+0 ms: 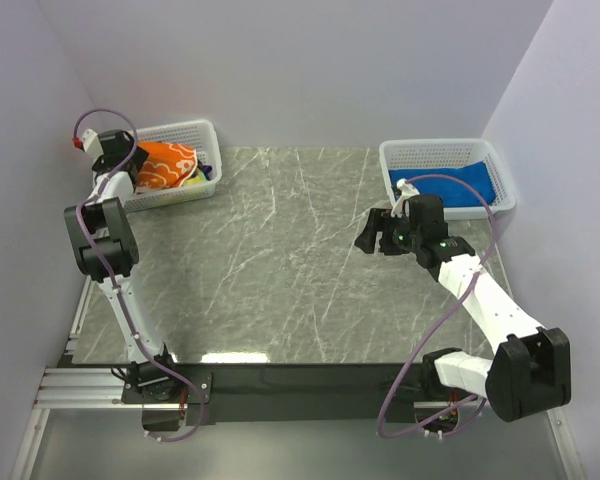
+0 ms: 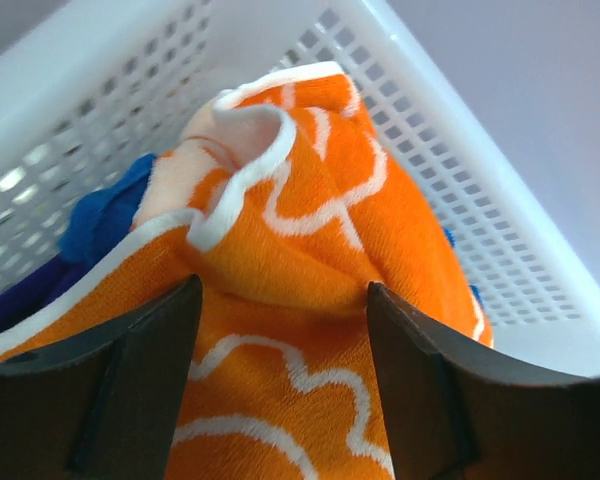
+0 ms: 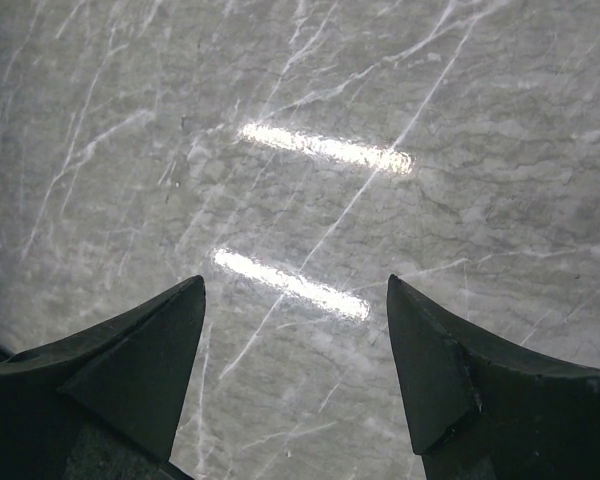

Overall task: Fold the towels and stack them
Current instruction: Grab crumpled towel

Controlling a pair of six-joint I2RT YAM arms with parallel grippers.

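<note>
An orange towel with white flower outlines (image 1: 167,165) lies bunched in the left white mesh basket (image 1: 185,130). My left gripper (image 1: 130,160) hangs over it. In the left wrist view the gripper (image 2: 283,285) stands open, its dark fingers (image 2: 420,380) flanking a raised fold of the orange towel (image 2: 300,200). A blue towel (image 2: 100,215) lies beneath, and a bit of yellow cloth (image 1: 194,178) shows beside it. Another blue towel (image 1: 450,185) lies in the right basket (image 1: 430,148). My right gripper (image 1: 370,235) (image 3: 295,282) hovers open over bare table, holding nothing.
The grey marbled table (image 1: 280,260) lies between the two baskets. Pale walls close in at the back and on both sides. The left basket's mesh wall (image 2: 460,150) rises just behind the orange towel.
</note>
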